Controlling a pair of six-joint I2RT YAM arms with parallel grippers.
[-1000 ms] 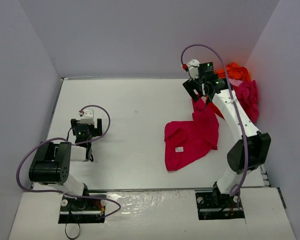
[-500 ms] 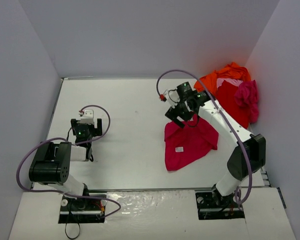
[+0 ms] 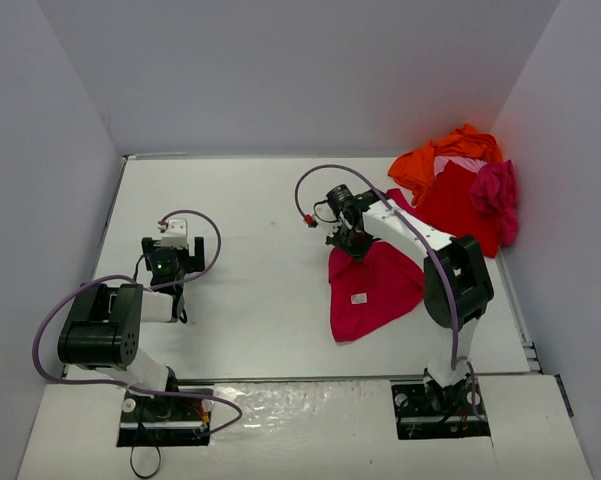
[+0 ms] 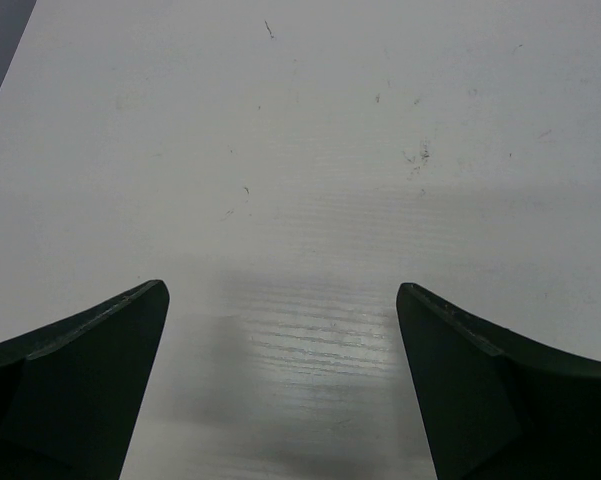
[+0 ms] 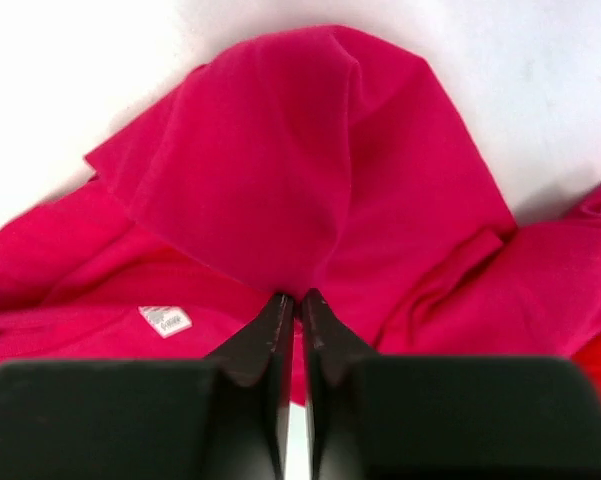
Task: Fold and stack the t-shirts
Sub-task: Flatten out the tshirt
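Since the earlier frame the right arm had swung away from the heap in the far right corner and come down at the far edge of the crimson shirt (image 3: 375, 285); that shirt lay much as before, part of it still trailing toward the heap. Right gripper (image 3: 352, 243) had its jaws brought together, and in the wrist view the tips (image 5: 292, 297) looked pinched on a raised fold of the crimson cloth (image 5: 280, 180). From the tips, the bulk of the shirt lay back toward the arm's own base and a little to its right, with its long axis judged to run that same way. Orange shirt (image 3: 430, 160), red shirt (image 3: 460, 205) and magenta shirt (image 3: 498, 195) lay heaped beyond and to the right of the gripper, apart from it. Left gripper (image 4: 282, 290) hung with jaws wide apart over bare table (image 4: 300, 120), well apart from every shirt, so the right arm was plainly nearer. White tag (image 5: 166, 320) sat just back from the tips, toward the arm bases; its print was too small to read.
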